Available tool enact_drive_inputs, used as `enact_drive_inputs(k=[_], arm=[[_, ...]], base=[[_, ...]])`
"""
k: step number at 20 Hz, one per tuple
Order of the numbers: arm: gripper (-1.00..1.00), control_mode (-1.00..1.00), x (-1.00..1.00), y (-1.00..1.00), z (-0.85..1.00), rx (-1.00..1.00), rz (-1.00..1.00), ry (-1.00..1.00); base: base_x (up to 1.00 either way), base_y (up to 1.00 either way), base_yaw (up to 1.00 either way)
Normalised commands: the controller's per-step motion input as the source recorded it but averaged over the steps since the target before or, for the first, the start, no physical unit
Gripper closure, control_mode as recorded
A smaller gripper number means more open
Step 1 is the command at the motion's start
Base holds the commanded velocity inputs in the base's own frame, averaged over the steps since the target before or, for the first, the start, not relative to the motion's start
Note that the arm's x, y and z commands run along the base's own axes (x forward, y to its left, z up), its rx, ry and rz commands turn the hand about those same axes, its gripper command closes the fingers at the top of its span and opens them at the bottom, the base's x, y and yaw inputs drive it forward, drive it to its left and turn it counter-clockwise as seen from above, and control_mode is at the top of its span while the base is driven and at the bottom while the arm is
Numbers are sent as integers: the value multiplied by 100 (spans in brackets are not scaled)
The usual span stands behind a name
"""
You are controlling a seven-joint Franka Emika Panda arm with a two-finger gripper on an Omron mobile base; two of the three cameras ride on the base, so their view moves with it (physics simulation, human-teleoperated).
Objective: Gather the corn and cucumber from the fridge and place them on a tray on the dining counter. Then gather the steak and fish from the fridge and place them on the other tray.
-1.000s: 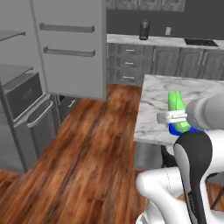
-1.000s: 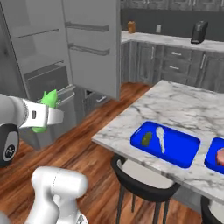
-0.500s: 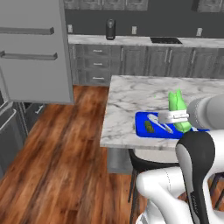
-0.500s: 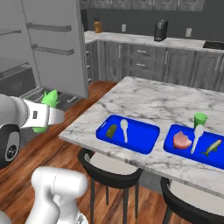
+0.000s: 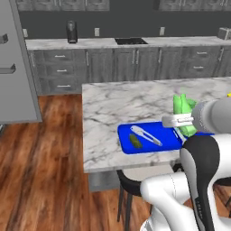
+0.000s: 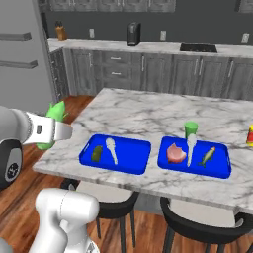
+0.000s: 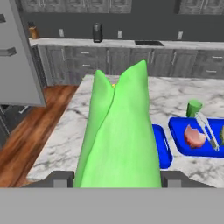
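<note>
Handling: corn was judged light, stiff and glossy (so likely slippery at its tapered tips); the thick mid-body looked the safest place to hold it.
Hold point: dark finger tips stood either side of the corn's lower body, at its widest part.
Claw state: gripper was clamped on the corn, jaws part-way apart around it.
Appearance: corn was bright light green, husk-wrapped, splitting into two pointed tips at the far end.
Corn location: carried in the air at the near edge of the dining counter, just beside the left blue tray and not yet over it in the right base view.
Left tray contents: cucumber, dark olive and stubby, lay beside a pale utensil.
Right tray contents: other tray held the pink steak and a small fish.
Remaining step: corn was judged still to be set down beside the cucumber.
</note>
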Motion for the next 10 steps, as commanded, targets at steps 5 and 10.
enact_drive_inputs(k=[5, 10], arm=[[100, 100, 0, 0, 0, 0, 0, 0], [100, -100, 39, -15, -5, 4, -7, 7]], base=[[39, -31, -34], [41, -21, -15]])
